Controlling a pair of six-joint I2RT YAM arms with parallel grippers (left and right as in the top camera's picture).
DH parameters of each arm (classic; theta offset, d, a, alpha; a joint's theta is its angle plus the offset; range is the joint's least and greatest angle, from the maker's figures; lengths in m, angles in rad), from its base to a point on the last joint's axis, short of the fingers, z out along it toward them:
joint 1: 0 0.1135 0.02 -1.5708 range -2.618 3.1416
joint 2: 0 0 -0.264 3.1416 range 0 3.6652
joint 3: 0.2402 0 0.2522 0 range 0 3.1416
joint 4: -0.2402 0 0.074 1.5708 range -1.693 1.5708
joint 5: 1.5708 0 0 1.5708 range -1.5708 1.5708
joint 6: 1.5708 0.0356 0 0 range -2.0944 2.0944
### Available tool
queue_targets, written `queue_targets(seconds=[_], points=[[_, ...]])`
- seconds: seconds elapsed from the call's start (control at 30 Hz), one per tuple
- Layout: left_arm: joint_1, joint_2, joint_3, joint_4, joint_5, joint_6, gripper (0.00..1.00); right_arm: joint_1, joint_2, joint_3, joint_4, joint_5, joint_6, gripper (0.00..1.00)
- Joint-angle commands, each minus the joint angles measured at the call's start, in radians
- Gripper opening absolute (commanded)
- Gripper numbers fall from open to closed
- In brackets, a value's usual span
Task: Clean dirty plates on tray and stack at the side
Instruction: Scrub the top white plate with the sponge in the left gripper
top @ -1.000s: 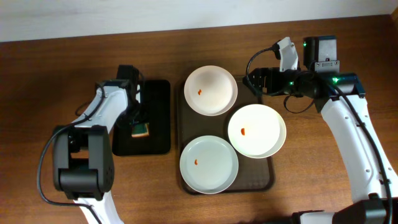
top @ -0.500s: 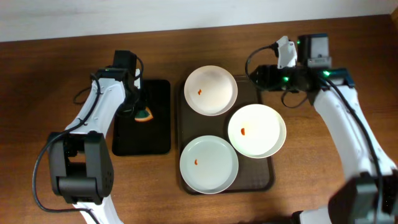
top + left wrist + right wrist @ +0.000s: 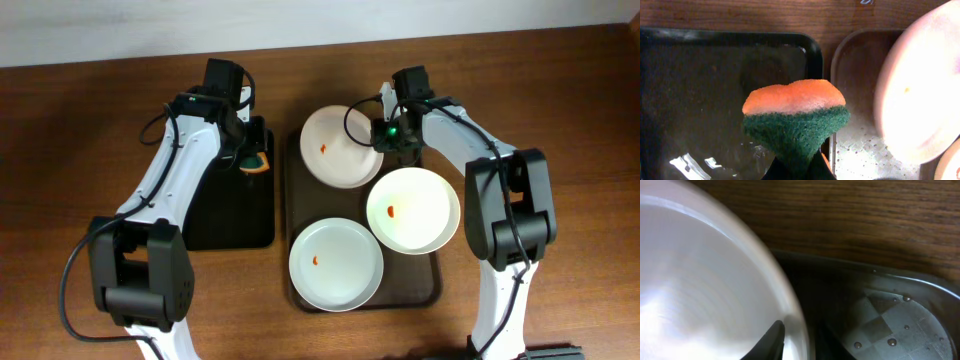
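Note:
Three white plates lie on the dark brown tray point(image 3: 428, 282): a back plate point(image 3: 335, 150), a right plate point(image 3: 415, 215) and a front plate point(image 3: 336, 268), each with a small orange-red smear. My left gripper point(image 3: 252, 160) is shut on an orange and green sponge point(image 3: 795, 117), held above the right edge of the black tray point(image 3: 700, 75). My right gripper point(image 3: 386, 140) stands astride the back plate's right rim point(image 3: 790, 300). One finger point(image 3: 772, 340) lies on the plate's inner face; the other sits below the rim, mostly hidden.
The black tray point(image 3: 230, 215) sits left of the brown tray. Wet droplets dot the brown tray's floor point(image 3: 890, 325). Bare wooden table point(image 3: 80, 120) surrounds both trays, and a wall edge runs along the back.
My left gripper closed on the sponge, lifted it off the black tray and carried it back and right. My right arm swung left to the back plate's rim, its jaws closing there.

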State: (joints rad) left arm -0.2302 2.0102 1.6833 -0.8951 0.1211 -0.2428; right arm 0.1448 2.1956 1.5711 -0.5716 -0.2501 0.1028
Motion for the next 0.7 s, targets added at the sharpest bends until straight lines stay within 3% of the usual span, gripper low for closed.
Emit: queue_targets(seconds=[0.0, 0.1, 0.2, 0.23, 0.3, 0.47, 0.5, 0.53, 0.57, 0.67], points=[[-0.024, -0.03, 0.021, 0.032, 0.019, 0.013, 0.0, -0.001, 0.004, 0.011, -0.069, 0.037, 0.011, 0.16], [-0.056, -0.03, 0.021, 0.076, 0.018, 0.013, 0.0, -0.001, -0.024, 0.012, -0.123, 0.037, 0.011, 0.16], [-0.082, -0.03, 0.021, 0.122, 0.019, 0.013, 0.0, -0.001, -0.053, 0.012, -0.152, 0.037, 0.047, 0.25], [-0.092, -0.03, 0.021, 0.144, 0.028, 0.011, 0.0, -0.002, -0.052, 0.012, -0.158, 0.037, 0.085, 0.23], [-0.116, -0.029, 0.021, 0.189, 0.048, -0.024, 0.0, -0.002, -0.052, 0.012, -0.169, 0.037, 0.18, 0.06], [-0.171, 0.023, 0.021, 0.275, 0.13, -0.127, 0.0, -0.002, -0.052, 0.012, -0.217, 0.037, 0.4, 0.04], [-0.176, 0.037, 0.021, 0.277, 0.13, -0.136, 0.0, -0.001, -0.052, 0.012, -0.23, 0.029, 0.428, 0.16], [-0.176, 0.043, 0.021, 0.277, 0.13, -0.143, 0.0, -0.002, -0.052, 0.014, -0.221, 0.029, 0.424, 0.49], [-0.175, 0.045, 0.021, 0.274, 0.131, -0.146, 0.0, -0.012, -0.052, 0.023, -0.178, 0.047, 0.337, 0.51], [-0.175, 0.045, 0.021, 0.274, 0.131, -0.152, 0.0, -0.038, -0.051, 0.023, -0.088, 0.045, 0.09, 0.42]])
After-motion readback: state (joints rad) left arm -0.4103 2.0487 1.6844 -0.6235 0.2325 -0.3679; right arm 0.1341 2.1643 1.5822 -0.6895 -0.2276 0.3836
